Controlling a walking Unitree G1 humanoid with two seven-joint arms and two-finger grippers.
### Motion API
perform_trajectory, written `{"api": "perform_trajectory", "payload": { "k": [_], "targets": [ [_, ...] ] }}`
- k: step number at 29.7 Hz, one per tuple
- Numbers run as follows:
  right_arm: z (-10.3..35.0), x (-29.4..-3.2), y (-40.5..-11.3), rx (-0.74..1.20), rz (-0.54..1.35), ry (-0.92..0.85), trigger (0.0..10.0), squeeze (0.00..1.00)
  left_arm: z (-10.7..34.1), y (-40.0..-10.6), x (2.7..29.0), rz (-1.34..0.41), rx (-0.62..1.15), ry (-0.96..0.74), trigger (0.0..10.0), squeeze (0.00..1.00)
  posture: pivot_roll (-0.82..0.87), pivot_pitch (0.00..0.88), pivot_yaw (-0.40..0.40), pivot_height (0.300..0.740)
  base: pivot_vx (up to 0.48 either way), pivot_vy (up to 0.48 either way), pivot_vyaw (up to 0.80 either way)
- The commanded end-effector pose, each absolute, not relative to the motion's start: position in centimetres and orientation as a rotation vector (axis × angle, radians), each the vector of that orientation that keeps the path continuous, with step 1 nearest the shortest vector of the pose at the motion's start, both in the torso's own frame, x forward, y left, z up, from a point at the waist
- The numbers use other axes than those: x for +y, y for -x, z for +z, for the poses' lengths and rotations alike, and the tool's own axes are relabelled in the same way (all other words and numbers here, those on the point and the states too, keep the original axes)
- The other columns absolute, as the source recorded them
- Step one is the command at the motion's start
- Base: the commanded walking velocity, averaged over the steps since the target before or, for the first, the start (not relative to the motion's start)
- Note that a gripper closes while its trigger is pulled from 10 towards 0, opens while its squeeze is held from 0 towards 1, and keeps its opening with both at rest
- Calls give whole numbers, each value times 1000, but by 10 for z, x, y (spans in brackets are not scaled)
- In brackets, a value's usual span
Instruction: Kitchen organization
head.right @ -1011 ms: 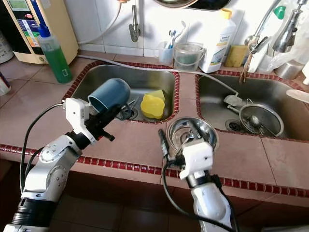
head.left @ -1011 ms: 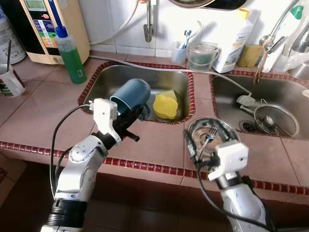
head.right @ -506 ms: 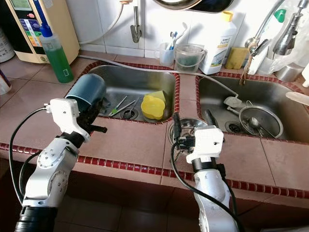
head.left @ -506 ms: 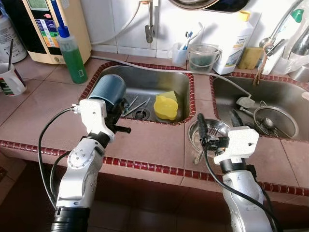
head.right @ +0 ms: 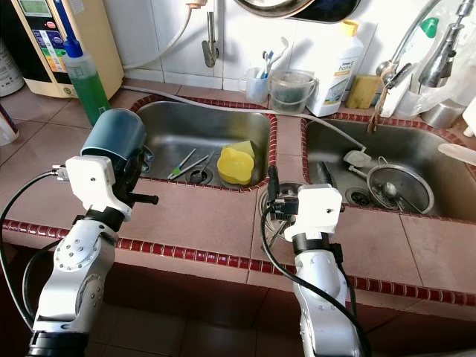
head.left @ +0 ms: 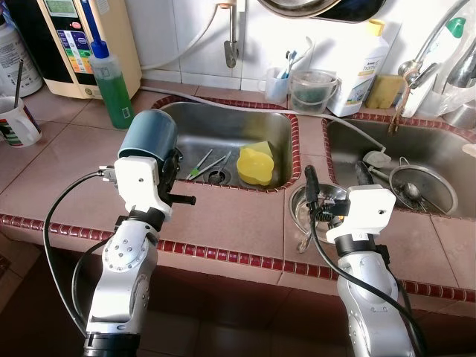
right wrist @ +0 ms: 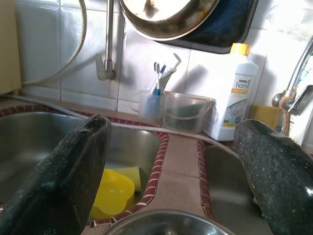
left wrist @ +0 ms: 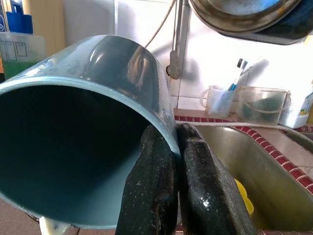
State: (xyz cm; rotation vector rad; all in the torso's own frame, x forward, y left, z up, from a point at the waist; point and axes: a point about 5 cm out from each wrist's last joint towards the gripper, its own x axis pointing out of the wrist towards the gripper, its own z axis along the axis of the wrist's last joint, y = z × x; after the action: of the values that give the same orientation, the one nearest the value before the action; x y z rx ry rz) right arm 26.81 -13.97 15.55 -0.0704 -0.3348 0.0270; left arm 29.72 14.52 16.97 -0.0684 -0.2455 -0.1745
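My left gripper (head.left: 168, 159) is shut on the rim of a dark blue cup (head.left: 149, 137), holding it above the counter at the left sink's near left corner; one finger (left wrist: 149, 196) is inside the cup and the other outside. My right gripper (head.left: 336, 178) stands open just above a steel bowl (head.left: 301, 216), which sits on the tiled strip between the two sinks with cutlery in it. The bowl's rim (right wrist: 176, 218) lies under the open fingers. A yellow plastic cup (head.left: 255, 163) and some cutlery (head.left: 201, 162) lie in the left sink (head.left: 223, 123).
A green soap bottle (head.left: 110, 83), a water purifier (head.left: 78, 41) and a mug (head.left: 16, 123) stand at the back left. A toothbrush cup (head.left: 277, 80), a clear container (head.left: 311, 89) and a white detergent bottle (head.left: 366, 63) line the wall. The right sink (head.left: 446, 160) holds a strainer (head.left: 416, 190).
My left gripper has drawn the blue cup back from over the sink toward the left and swung its base toward the back. My right gripper has lifted off the steel bowl and now points level.
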Motion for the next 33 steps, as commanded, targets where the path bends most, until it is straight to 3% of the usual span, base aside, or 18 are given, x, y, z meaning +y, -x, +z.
{"api": "perform_trajectory", "payload": {
  "k": [1,9,33],
  "targets": [
    [156,-139,-270,-338,28,65,10000,0,179,-298,145,-200,-274,63,10000,0,-145,51,-32,740,0,0,0],
    [155,-138,-268,-337,29,68,10000,0,180,-298,140,-236,-275,57,10000,0,-151,59,-26,740,200,0,0],
    [152,-132,-265,-329,73,75,10000,0,177,-296,134,-275,-263,67,10000,0,-153,46,-34,740,376,0,0]
  ]
}}
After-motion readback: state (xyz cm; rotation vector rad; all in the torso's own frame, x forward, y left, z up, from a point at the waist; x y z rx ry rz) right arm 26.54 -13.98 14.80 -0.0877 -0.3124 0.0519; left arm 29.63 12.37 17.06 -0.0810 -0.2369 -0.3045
